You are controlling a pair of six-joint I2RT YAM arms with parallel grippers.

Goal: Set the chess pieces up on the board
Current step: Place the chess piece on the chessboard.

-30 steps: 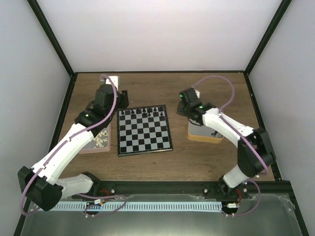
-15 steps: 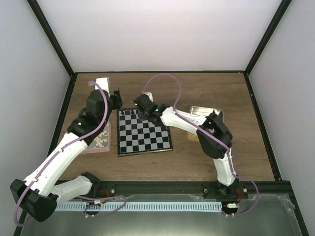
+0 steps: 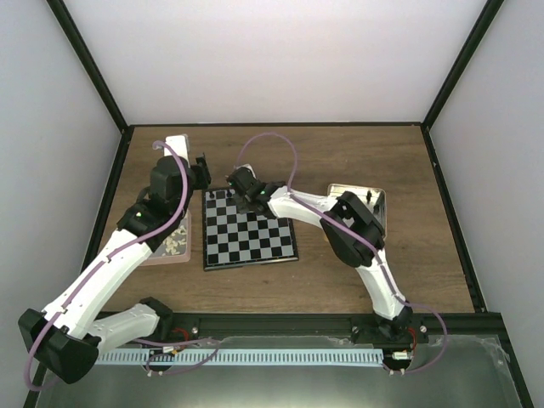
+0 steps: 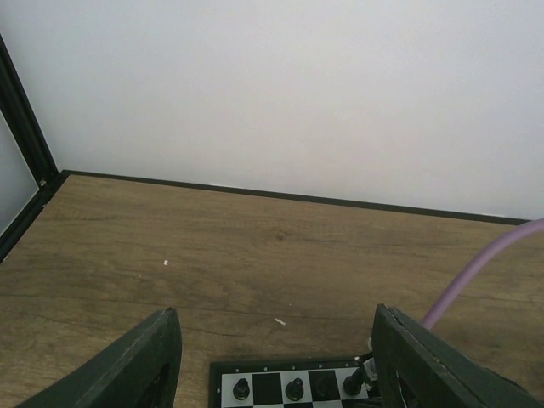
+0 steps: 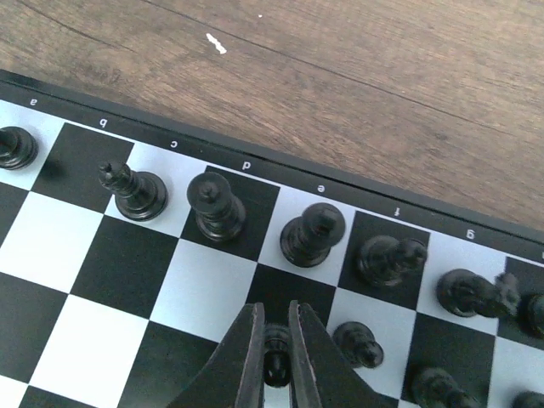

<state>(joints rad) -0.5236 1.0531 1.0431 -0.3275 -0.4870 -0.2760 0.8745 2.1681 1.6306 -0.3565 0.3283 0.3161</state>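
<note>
Right wrist view: the right hand (image 5: 274, 361), closed on an upright black piece (image 5: 275, 347), hangs directly over the board's (image 5: 212, 289) second row, just before the e-file piece (image 5: 310, 236); the left hand (image 3: 201, 170) gapes empty beside the far-left corner.

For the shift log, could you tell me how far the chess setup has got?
Done: black pieces line the board's far row, except the b-file square. In hand: the right end effector is shut on a pawn in the second row. Left: that row's gaps; near rows bare.

Matt wood-grain table (image 5: 382, 102) — smooth, glossy board (image 5: 197, 291), shiny black pieces (image 5: 217, 204)
</note>
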